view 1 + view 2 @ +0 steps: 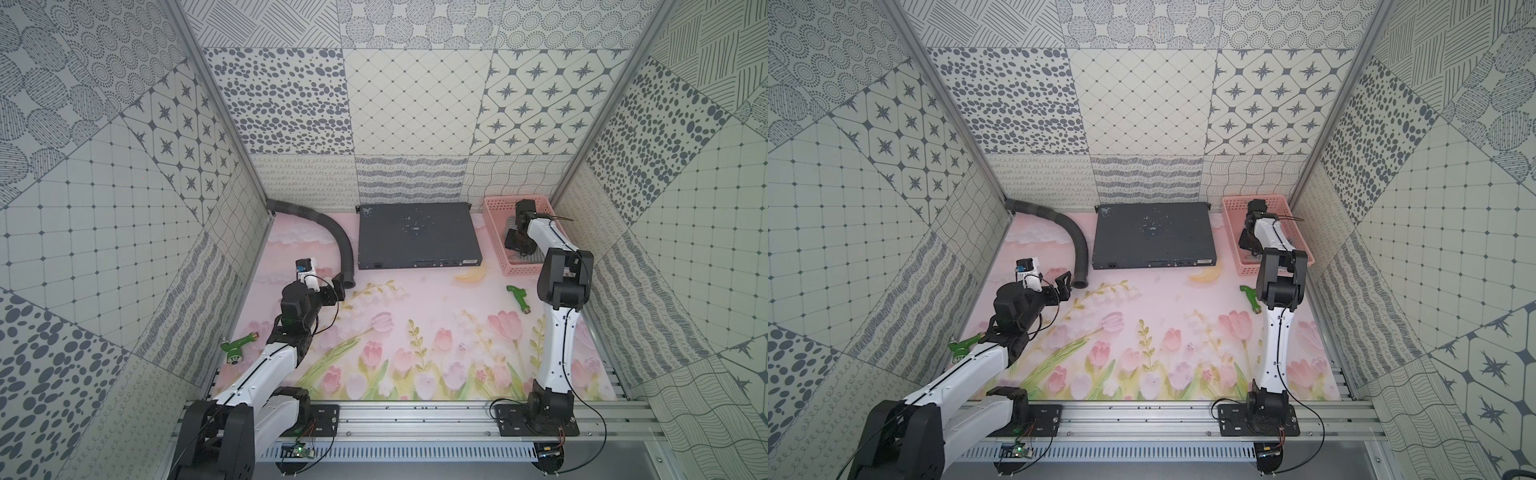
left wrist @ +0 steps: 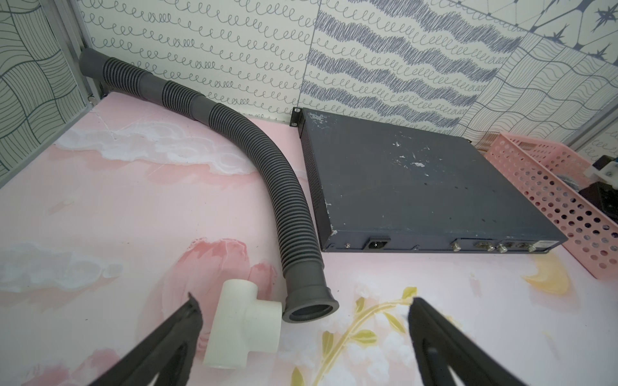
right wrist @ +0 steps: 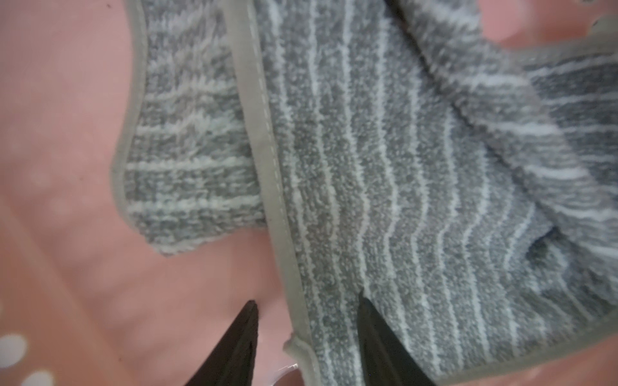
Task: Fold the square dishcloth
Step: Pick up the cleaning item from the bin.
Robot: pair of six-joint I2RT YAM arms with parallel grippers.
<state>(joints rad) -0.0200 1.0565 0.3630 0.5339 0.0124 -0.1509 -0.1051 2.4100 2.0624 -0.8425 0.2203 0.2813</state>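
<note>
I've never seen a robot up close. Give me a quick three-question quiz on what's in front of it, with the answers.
1. True or false: the grey dishcloth lies in the pink basket.
2. Which fingers straddle the cloth's hem? A) left fingers B) right fingers
3. What white thing lies beside the mouth of the grey hose?
Key: 1 true; 2 B; 3 a pipe tee.

Grey white-striped square dishcloth (image 3: 384, 167), pink basket (image 1: 496, 237), floral pink mat (image 1: 415, 299)
</note>
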